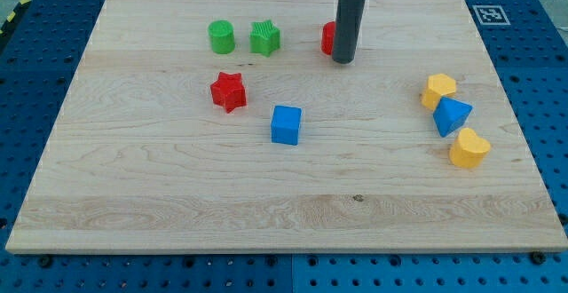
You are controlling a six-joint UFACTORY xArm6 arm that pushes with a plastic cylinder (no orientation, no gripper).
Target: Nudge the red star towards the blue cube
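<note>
The red star (228, 91) lies left of the board's middle. The blue cube (286, 124) sits a short way to its lower right, with a small gap between them. My tip (343, 61) rests on the board near the view's top, well to the upper right of both blocks. The rod partly hides a second red block (327, 37) just to its left; that block's shape cannot be made out.
A green cylinder (221, 37) and a green star (264, 37) stand near the view's top, above the red star. At the view's right are a yellow hexagonal block (438, 90), a blue triangular block (452, 115) and a yellow heart-like block (469, 148).
</note>
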